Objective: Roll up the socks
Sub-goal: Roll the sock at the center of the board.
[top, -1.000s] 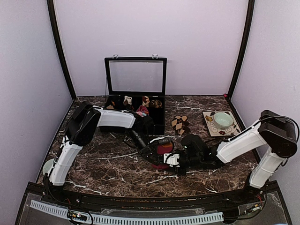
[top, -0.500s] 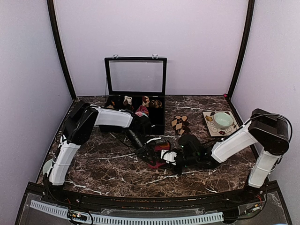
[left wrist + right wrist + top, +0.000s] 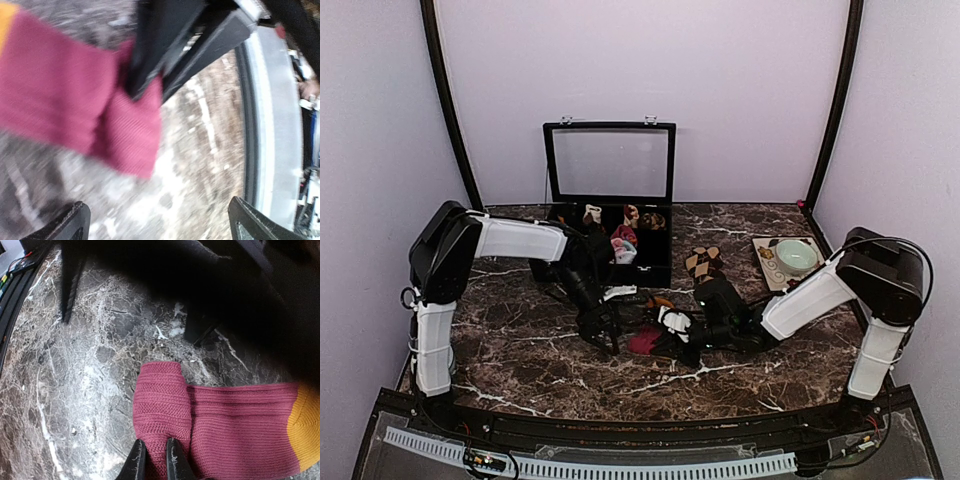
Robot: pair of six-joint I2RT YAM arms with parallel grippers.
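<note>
Right wrist view: your right gripper (image 3: 155, 461) pinches narrow on the magenta sock (image 3: 235, 425), at its folded end, bottom centre of frame. Roll tightly toward the orange toe (image 3: 306, 425) at the right edge. Your left gripper (image 3: 160, 225) stands wide and empty, free to press the fabric flat.

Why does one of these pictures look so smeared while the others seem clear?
Left wrist view: motion blur smears the magenta sock and the marble table. Right wrist view: the sock's ribbing is crisp, but the top of the frame is dark and unfocused. Top external view: sharp and evenly lit.
</note>
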